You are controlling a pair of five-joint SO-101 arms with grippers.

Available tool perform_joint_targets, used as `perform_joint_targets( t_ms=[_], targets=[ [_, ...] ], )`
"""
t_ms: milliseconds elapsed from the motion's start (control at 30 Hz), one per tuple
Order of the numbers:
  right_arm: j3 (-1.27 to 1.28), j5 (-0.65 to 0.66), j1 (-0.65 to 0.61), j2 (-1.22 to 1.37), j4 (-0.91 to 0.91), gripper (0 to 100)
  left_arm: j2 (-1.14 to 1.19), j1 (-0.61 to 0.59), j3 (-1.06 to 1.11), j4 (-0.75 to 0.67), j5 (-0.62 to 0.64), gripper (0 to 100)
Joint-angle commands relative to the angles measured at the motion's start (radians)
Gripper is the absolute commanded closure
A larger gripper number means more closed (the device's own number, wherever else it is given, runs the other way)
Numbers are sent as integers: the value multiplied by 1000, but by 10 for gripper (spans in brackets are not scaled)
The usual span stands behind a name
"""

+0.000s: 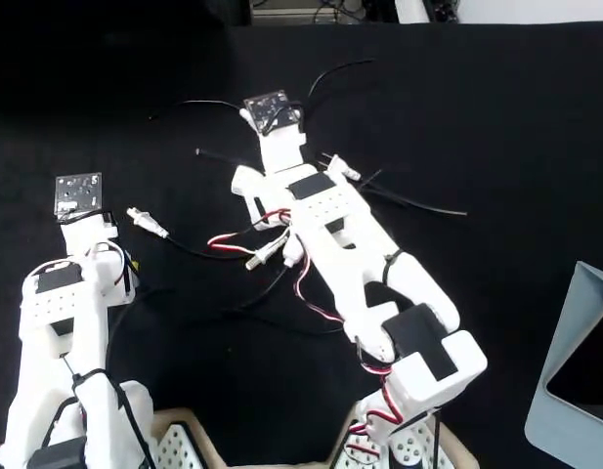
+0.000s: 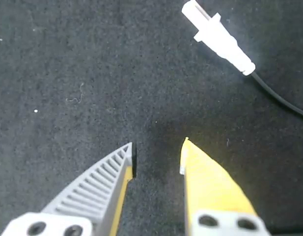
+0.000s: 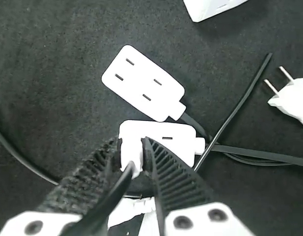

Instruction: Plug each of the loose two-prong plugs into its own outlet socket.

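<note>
1. My left gripper (image 2: 158, 142) hangs low over the black cloth (image 1: 496, 117) at the near left. Its fingers (image 2: 205, 182) are apart with nothing between them.
2. Near it lies a loose plug (image 2: 217, 37). It is white and flat on the cloth, its two prongs are bare, and a black cord trails from its back.
3. Toward the middle, what looks like another white plug (image 1: 267, 256) lies on the cloth just beside my right arm.
4. My right gripper (image 3: 131, 142) is at the far middle of the table, clamped on a held plug (image 3: 133, 160). That plug sits against the near outlet block (image 3: 176, 140), and I cannot tell whether the prongs are seated.
5. The far outlet block (image 3: 144, 83) lies just beside the near one, with all four slots open.
6. Farthest right, a third plug (image 3: 291, 96) lies with its prongs free, apart from both blocks.
</note>
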Motion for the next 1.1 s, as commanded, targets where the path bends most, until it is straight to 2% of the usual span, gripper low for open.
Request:
perform_joint_targets(
  t_ms=[0, 233, 467, 667, 900, 1067],
  targets=[
    [-42, 6, 23, 7, 0, 988, -29, -10, -5, -12, 6, 837],
    [-97, 5, 6, 139, 8, 988, -29, -10, -4, -12, 6, 837],
    [-211, 5, -11, 205, 155, 988, -34, -10, 7, -14, 6, 837],
    [-260, 11, -25, 255, 201, 988, -31, -12, 7, -17, 6, 837],
    [-363, 11, -23, 96, 373, 987, -35, -12, 16, -20, 6, 836],
    [-375, 11, -20, -31, 399, 987, -34, -12, 16, -20, 6, 836]
  ],
)
